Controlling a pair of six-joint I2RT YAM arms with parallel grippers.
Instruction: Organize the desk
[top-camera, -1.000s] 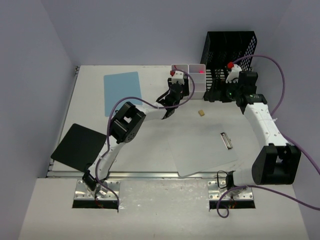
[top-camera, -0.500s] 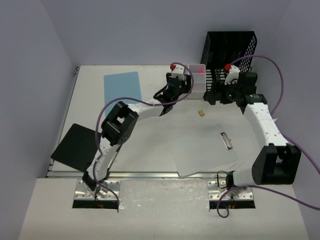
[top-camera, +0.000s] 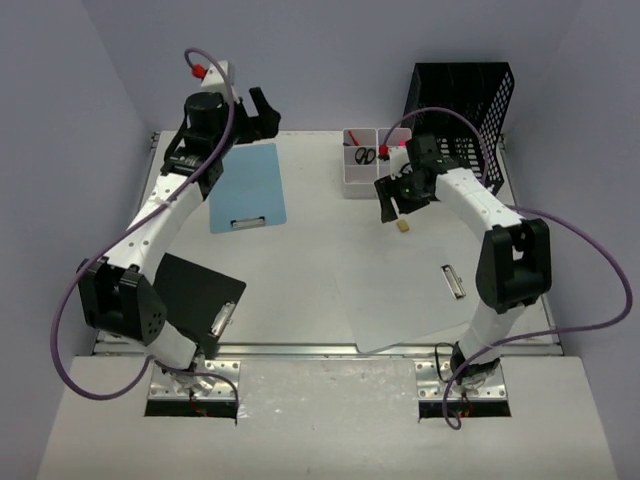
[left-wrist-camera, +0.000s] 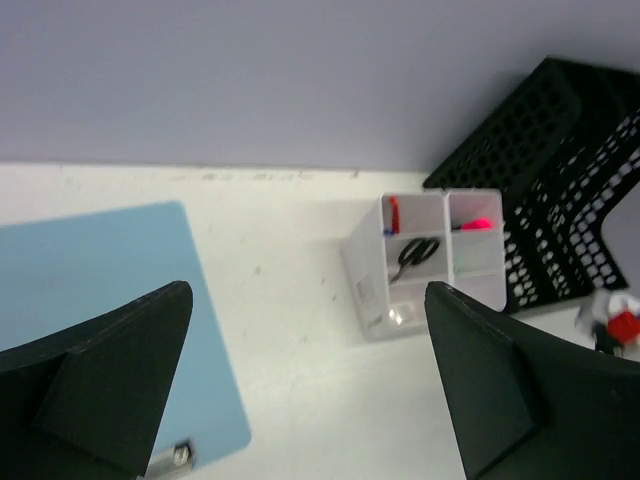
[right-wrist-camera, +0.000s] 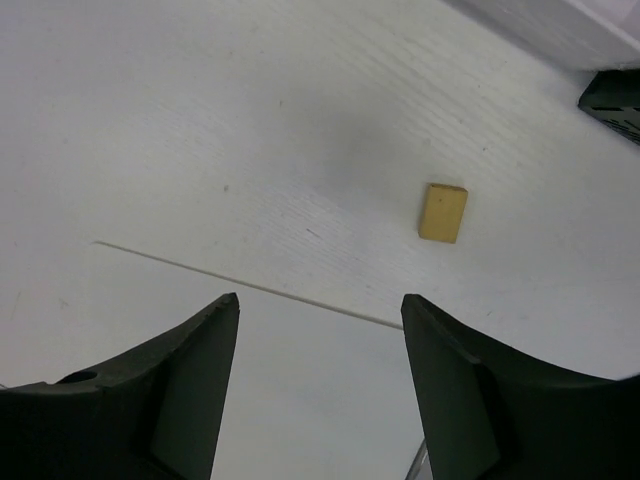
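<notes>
Right wrist view: right gripper (right-wrist-camera: 318, 310), jaws apart and empty, hovers over the desk (right-wrist-camera: 200, 120), tan block (right-wrist-camera: 443, 212) ahead-right, long axis pointing away.

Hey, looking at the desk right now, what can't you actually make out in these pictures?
Top view: the left arm covers the near left corner of the black clipboard.
Top view: inside the mesh rack is too dark.
Left wrist view: the red item in the white bins is too small to identify.
Right wrist view: the grey clipboard is cut off by the bottom edge.
</notes>
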